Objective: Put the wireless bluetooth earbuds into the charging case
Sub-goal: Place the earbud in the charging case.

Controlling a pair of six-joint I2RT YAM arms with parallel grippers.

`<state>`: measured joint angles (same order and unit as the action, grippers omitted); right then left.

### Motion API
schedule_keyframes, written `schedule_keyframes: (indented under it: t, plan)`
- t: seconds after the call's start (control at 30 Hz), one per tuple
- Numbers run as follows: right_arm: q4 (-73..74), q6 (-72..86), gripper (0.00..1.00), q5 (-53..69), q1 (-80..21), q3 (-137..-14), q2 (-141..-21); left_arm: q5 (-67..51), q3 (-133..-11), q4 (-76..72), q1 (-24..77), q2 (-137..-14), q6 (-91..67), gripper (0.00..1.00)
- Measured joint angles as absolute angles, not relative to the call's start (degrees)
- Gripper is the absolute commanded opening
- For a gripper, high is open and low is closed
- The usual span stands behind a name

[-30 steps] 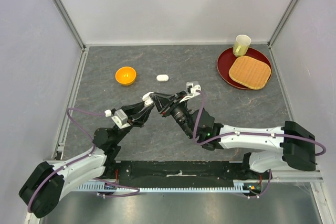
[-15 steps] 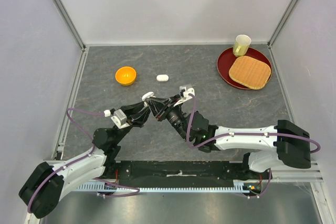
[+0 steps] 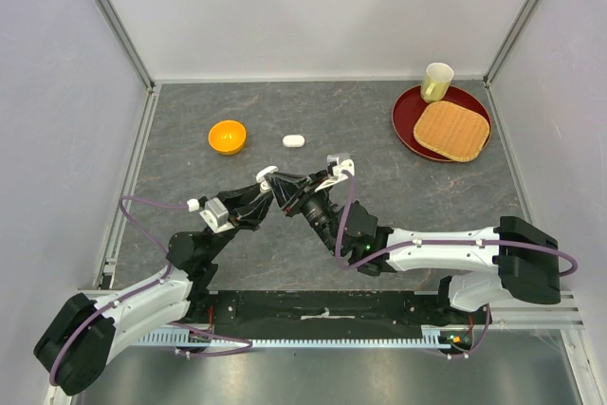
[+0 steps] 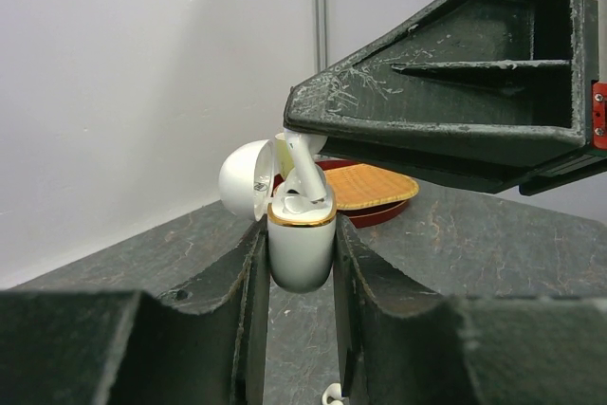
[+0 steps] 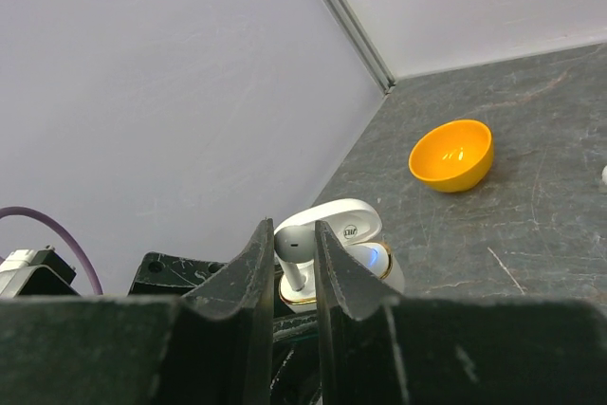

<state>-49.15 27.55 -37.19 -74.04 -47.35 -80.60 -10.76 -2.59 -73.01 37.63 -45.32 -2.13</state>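
My left gripper (image 4: 300,234) is shut on the white charging case (image 4: 301,248), which has a gold rim and is held upright above the table with its lid (image 4: 245,177) swung open. My right gripper (image 5: 287,234) is shut on one white earbud (image 5: 296,246). The earbud's stem points down into the case's opening (image 5: 365,258), and its tip (image 4: 305,163) sits at the rim. In the top view both grippers meet at mid-table, left (image 3: 268,180) against right (image 3: 283,187). Another earbud (image 4: 332,394) lies on the table under the left fingers.
A second small white case (image 3: 294,140) lies on the table behind the grippers. An orange bowl (image 3: 228,137) stands at the back left. At the back right, a red plate (image 3: 408,125) carries a woven mat (image 3: 451,129) and a pale cup (image 3: 436,82).
My right gripper has moved left with the earbud until it is over the open case. In the last half second it barely shifts. The left gripper has kept still.
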Motion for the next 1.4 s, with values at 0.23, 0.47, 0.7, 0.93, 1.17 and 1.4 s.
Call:
schedule_keyframes:
  t: [0.23,0.47,0.7,0.93,1.17,1.4]
  plan:
    - [-49.3,27.2,0.00,-37.6,-74.0,-47.4,-80.9,-11.1,-2.6,-73.0,37.6,-45.3,-2.2,0.02]
    - [-50.6,27.2,0.00,-37.8,-74.0,-47.6,-82.4,-11.6,-2.6,-72.8,37.6,-45.3,-2.2,0.02]
    - [-51.2,27.2,0.00,-37.8,-74.0,-47.7,-83.0,-11.7,-2.6,-72.7,37.6,-45.3,-2.2,0.02]
    - [-51.2,27.3,0.00,-37.5,-74.1,-47.7,-82.9,-11.4,-2.6,-72.4,37.6,-44.8,-2.7,0.02]
    - [-50.7,27.2,0.00,-37.5,-74.9,-47.3,-81.8,-11.0,-2.5,-72.1,37.6,-43.4,-3.5,0.02]
    - [-49.4,26.7,0.00,-37.3,-75.6,-46.5,-81.1,-10.7,-2.4,-71.3,37.6,-42.6,-3.7,0.02]
